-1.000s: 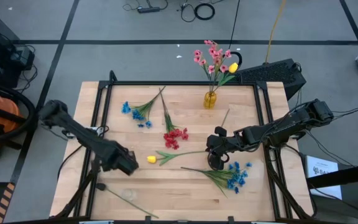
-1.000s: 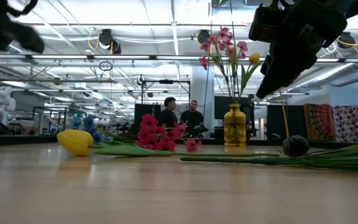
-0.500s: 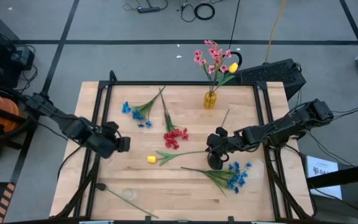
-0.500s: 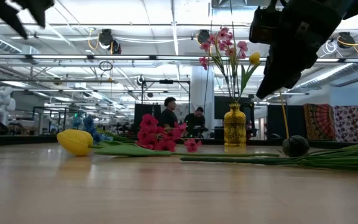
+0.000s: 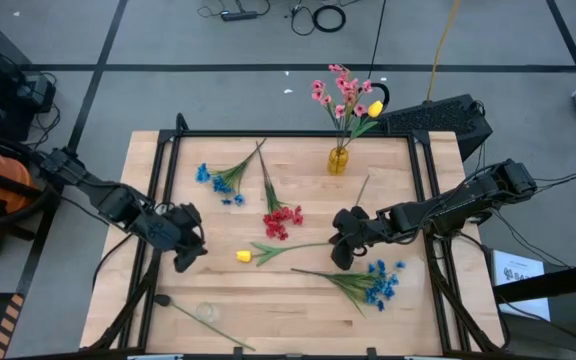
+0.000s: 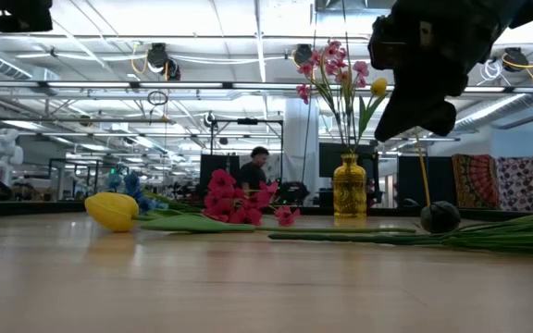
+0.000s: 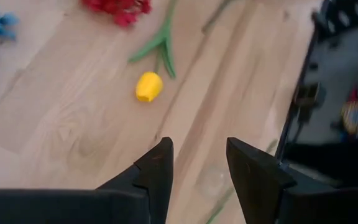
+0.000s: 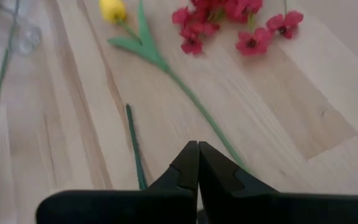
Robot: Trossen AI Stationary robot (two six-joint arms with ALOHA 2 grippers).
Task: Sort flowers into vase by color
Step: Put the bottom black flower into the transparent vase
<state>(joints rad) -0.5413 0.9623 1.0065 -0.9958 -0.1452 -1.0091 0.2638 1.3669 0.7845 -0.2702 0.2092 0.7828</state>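
- The right gripper (image 5: 340, 252) is hiding part of a dark-headed stem; its jaws are pressing fully together on nothing visible, hovering just right of the yellow bud's (image 5: 243, 256) stem.
- The left gripper (image 5: 184, 258) is hanging left of that bud, fingers (image 7: 157, 176) parted and empty.
- Pink flowers (image 5: 341, 95) are standing in the yellow vase (image 5: 338, 160); red (image 5: 282, 221) and blue clusters (image 5: 381, 283) are lying on the table (image 5: 288, 310).

Pink flowers (image 5: 340, 92) stand in the vase (image 5: 338, 160); a yellow tulip (image 5: 244, 256) lies flat mid-table.
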